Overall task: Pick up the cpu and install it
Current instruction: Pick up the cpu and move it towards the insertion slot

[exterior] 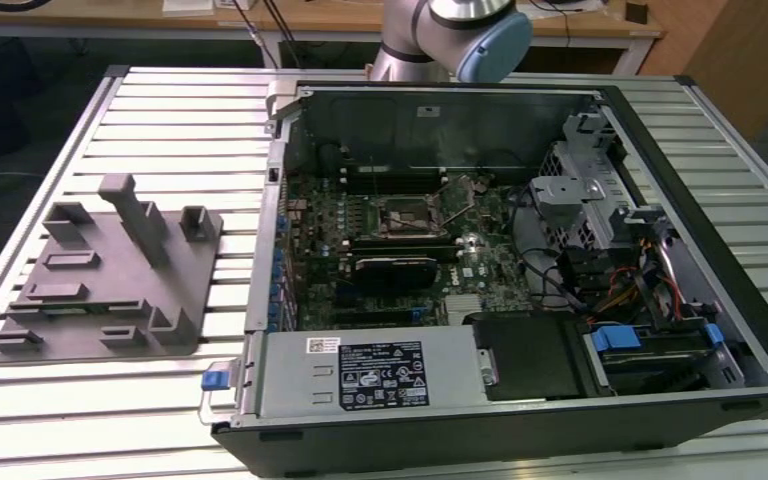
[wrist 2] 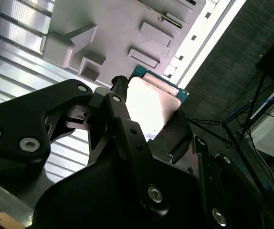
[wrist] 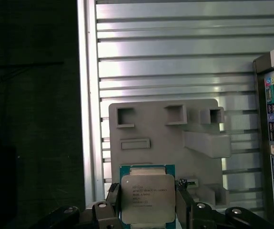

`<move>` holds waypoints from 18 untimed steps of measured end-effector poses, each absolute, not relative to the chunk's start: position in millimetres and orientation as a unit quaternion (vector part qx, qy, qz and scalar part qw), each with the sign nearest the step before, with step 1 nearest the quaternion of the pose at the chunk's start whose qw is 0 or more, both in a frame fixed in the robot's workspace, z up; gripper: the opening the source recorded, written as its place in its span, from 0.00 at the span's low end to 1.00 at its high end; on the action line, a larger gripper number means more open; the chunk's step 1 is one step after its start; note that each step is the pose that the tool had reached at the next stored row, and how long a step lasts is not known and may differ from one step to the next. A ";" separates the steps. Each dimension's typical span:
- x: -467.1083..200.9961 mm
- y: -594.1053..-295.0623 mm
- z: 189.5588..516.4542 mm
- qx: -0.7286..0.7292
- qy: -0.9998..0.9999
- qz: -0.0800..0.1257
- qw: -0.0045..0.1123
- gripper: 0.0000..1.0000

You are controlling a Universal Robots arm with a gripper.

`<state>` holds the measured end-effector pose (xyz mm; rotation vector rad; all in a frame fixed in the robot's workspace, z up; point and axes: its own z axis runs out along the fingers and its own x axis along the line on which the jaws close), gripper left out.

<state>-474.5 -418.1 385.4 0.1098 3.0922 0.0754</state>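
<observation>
The cpu (wrist: 147, 198), a flat square chip with a silvery top and a green rim, sits between my gripper's (wrist: 147, 206) two black fingers, which are shut on its opposite edges. In the second wrist view the cpu (wrist 2: 152, 100) shines pale between the same fingers (wrist 2: 122, 119). I hold it in the air above the grey holder plate (wrist: 165, 138), near the plate's edge. The dark square socket (exterior: 404, 212) sits on the motherboard inside the open computer case (exterior: 518, 420), with its metal frame (exterior: 468, 196) tilted up.
The grey holder plate (exterior: 104, 280) with raised posts and pockets lies on the slatted metal table (exterior: 157, 110), at the exterior view's left of the case. The arm (exterior: 451, 35) rises behind the case. A power supply (exterior: 357, 375), drive bays and cables crowd the case.
</observation>
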 end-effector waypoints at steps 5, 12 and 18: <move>-469.9 -418.1 385.4 0.035 0.999 0.024 0.023 0.55; -460.6 -418.1 385.5 0.035 0.999 0.024 0.023 0.55; -453.6 -418.1 385.4 0.035 0.999 0.024 0.023 0.55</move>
